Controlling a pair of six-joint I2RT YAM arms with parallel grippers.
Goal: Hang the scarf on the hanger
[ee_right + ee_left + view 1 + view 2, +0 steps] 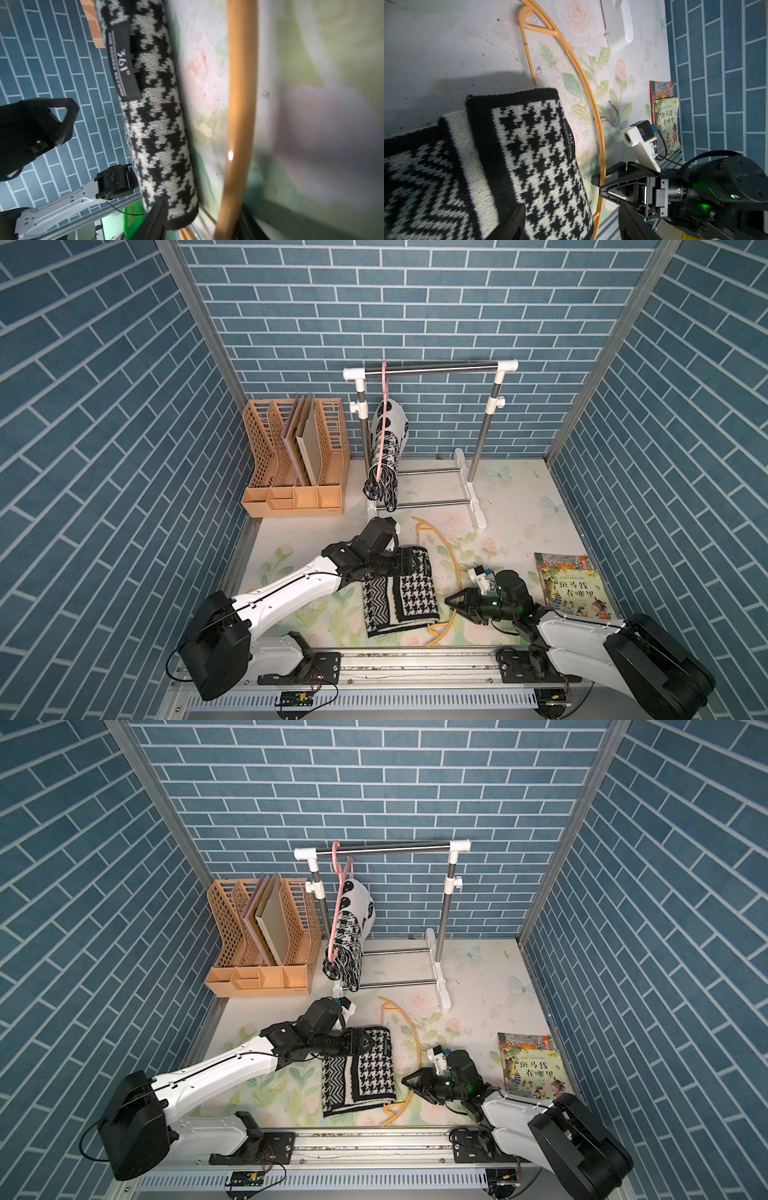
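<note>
A folded black-and-white houndstooth scarf (399, 593) (359, 1073) lies on the flowered table. An orange hanger (456, 568) (417, 1036) lies flat beside it on the right, its arc curving along the scarf's edge. My left gripper (409, 562) (571, 225) is over the scarf's far end (533, 145), which looks raised. Its jaws stand wide and open, with the cloth short of one finger. My right gripper (451, 600) (199, 224) sits low at the near part of the hanger (241, 104) (583, 83). Its jaws are open and straddle the orange arm, with a gap left.
At the back stands a white and steel rack (432, 366), with a pink hanger carrying another patterned scarf (384, 448). An orange file organizer (295, 460) is at the back left. Picture books (573, 589) lie at the right. The table's metal rail (415, 659) runs along the front.
</note>
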